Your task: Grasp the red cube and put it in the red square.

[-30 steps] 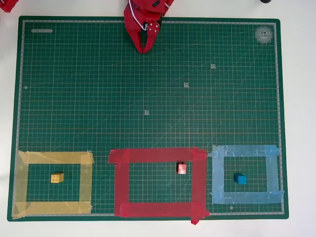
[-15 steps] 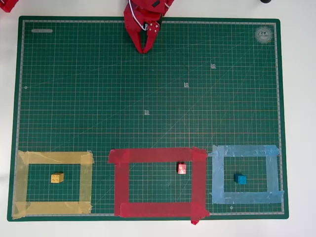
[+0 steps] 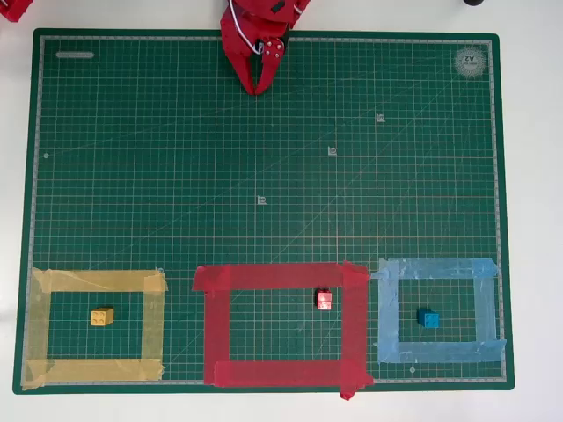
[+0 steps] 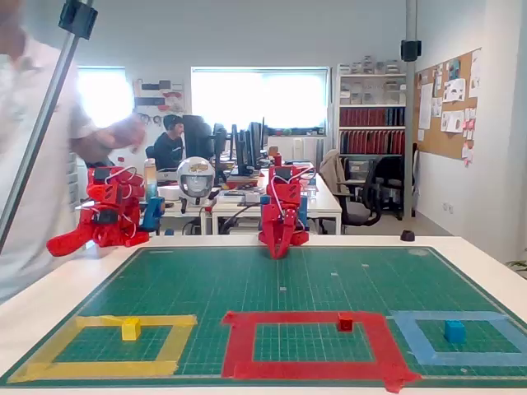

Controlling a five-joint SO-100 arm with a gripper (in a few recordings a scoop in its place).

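Tool (image 3: 256, 88) of mine hangs at the far edge of the green mat (image 3: 176, 158), fingers pressed together, holding nothing. On the near side, my red square (image 3: 281, 276) sits between the yellow and blue outlines. My red cube (image 3: 325, 300) lies inside it, by its right strip

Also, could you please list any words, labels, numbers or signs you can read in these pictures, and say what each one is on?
"A2", seemingly, in the round emblem at the cutting mat's corner, overhead view; faint, so not certain.
Small white marks along the mat's diagonal: too small to read.
Pale label at the mat's other top corner: unreadable.
Papers on the corkboard, fixed view: blurred.
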